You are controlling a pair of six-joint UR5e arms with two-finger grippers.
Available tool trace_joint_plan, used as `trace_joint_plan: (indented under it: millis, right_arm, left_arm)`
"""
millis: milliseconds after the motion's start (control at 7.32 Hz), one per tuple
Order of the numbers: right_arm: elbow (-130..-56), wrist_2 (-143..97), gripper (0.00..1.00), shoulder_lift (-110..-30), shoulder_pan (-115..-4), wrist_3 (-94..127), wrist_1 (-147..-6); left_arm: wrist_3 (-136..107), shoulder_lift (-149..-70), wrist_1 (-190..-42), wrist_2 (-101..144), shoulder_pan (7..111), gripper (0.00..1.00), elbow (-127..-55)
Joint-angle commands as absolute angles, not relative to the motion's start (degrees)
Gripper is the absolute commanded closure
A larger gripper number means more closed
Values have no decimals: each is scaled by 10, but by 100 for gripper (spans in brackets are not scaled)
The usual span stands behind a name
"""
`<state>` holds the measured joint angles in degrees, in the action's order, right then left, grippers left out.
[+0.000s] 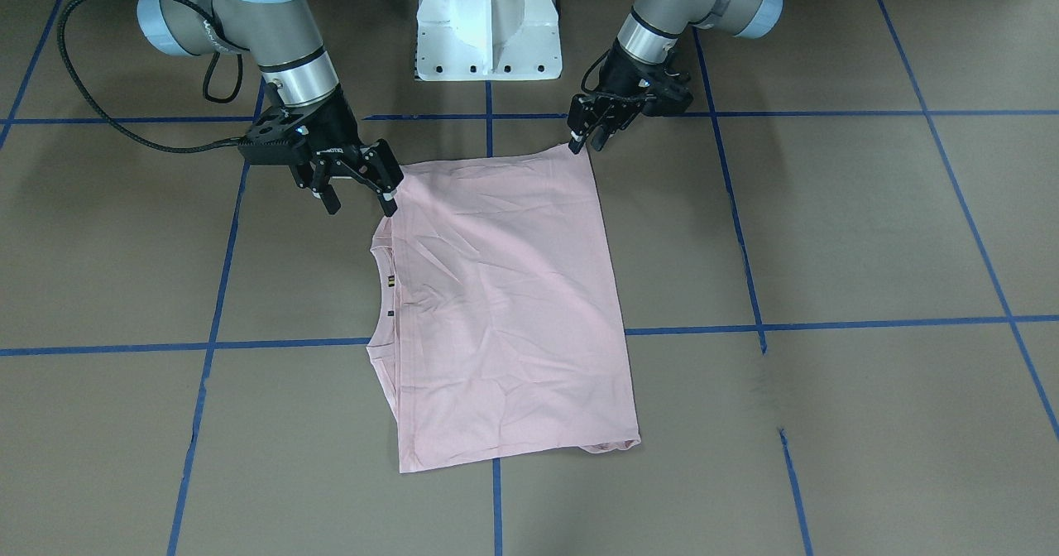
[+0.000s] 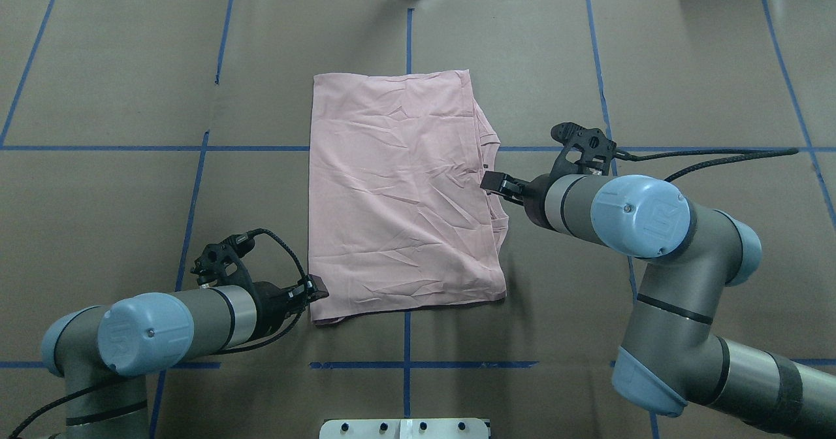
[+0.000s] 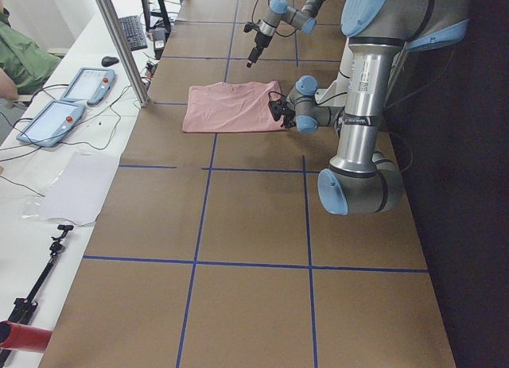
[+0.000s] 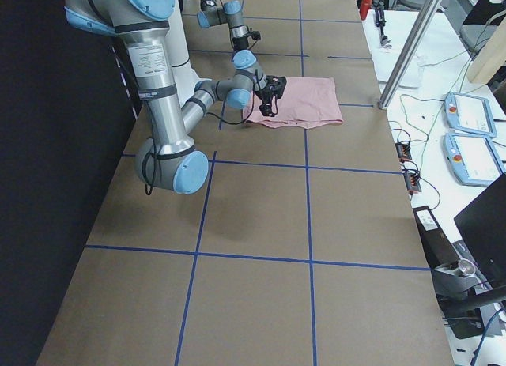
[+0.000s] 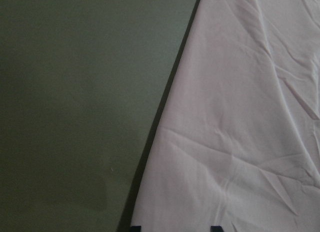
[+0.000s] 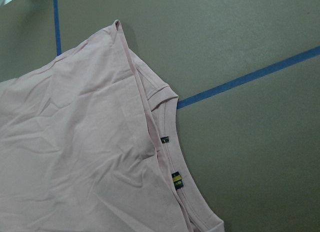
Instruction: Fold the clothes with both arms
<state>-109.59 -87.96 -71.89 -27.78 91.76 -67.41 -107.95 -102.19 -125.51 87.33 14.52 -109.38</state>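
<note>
Pink T-shirt point(image 1: 505, 308) folded flat mid-table

Folded to a rough rectangle, plain side up, lightly creased, flat on the brown table point(image 1: 827, 233) in front of the white pedestal base point(image 1: 488, 22). Collar point(image 1: 382, 291) toward the robot's right, two small labels point(image 6: 177, 180) inside it. Blue tape point(image 1: 827, 324) in a grid over the table, two crossing lines running under the fabric. Right gripper point(image 1: 359, 206) raised over the middle of the collar side, fingers spread wide, one fingertip point(image 1: 387, 205) over the fabric's edge, nothing held. Left gripper point(image 1: 582, 144) low at the robot-side corner away from the collar, tips a little apart in the wrist view, fabric edge below them, no cloth pinched.
</note>
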Motion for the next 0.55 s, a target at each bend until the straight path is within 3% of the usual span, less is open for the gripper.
trace_joint_plan:
  millis: [0, 410]
  right_arm:
    - [-1095, -879, 0, -719, -278, 918, -674]
    - [-1096, -879, 0, -719, -277, 918, -674]
  left_arm:
    - [-1086, -1025, -1256, 872, 131, 44, -1075]
    - [-1091, -1027, -1256, 872, 120, 45, -1072]
